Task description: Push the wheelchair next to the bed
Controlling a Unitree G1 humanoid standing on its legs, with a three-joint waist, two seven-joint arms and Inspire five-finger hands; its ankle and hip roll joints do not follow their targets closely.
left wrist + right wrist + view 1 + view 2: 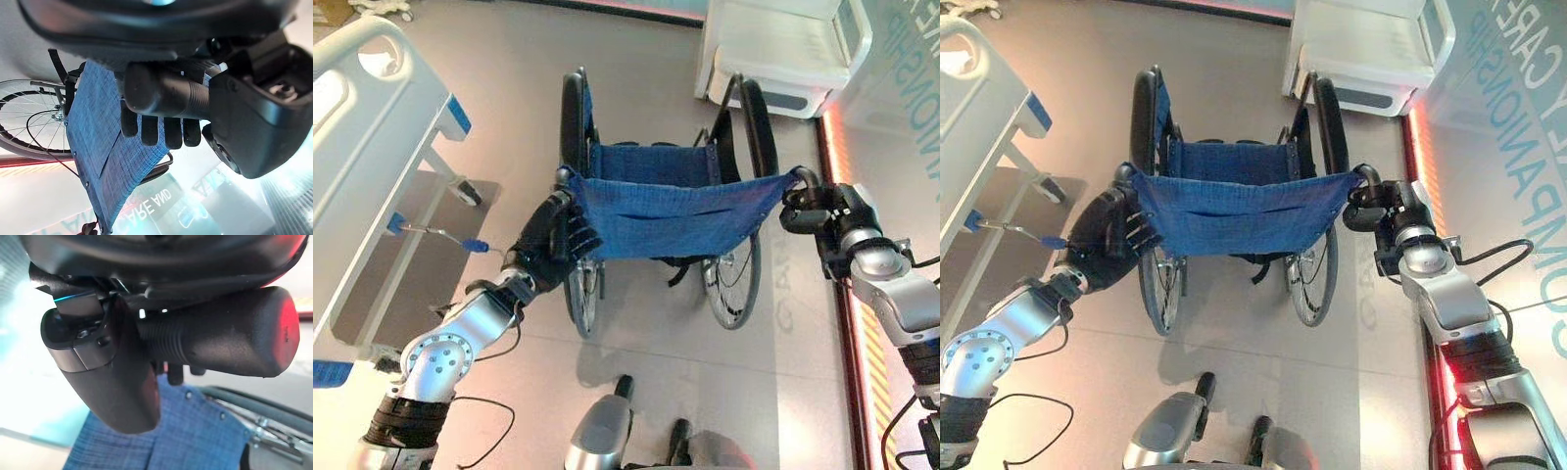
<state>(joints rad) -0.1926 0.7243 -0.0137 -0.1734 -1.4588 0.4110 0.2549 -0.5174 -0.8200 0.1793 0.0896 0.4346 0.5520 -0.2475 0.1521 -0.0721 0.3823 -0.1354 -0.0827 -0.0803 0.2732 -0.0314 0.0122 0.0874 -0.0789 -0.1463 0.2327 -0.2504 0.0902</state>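
A wheelchair (661, 211) with a blue cloth seat and back and black wheels stands in front of me, its back toward me. My left hand (553, 240) is curled round the left push handle (166, 93). On the other side, my right hand (818, 208) grips the right push handle (230, 340). The bed (362, 147), white with blue corner pieces, stands at the left, about a wheel's width from the wheelchair.
A white cabinet-like unit (783, 49) stands on the floor just beyond the wheelchair at the far right. A lit red strip (847, 323) runs along the floor at the right, beside a wall with large lettering. The bed's metal frame and a blue-tipped crank (475, 245) jut out at the left.
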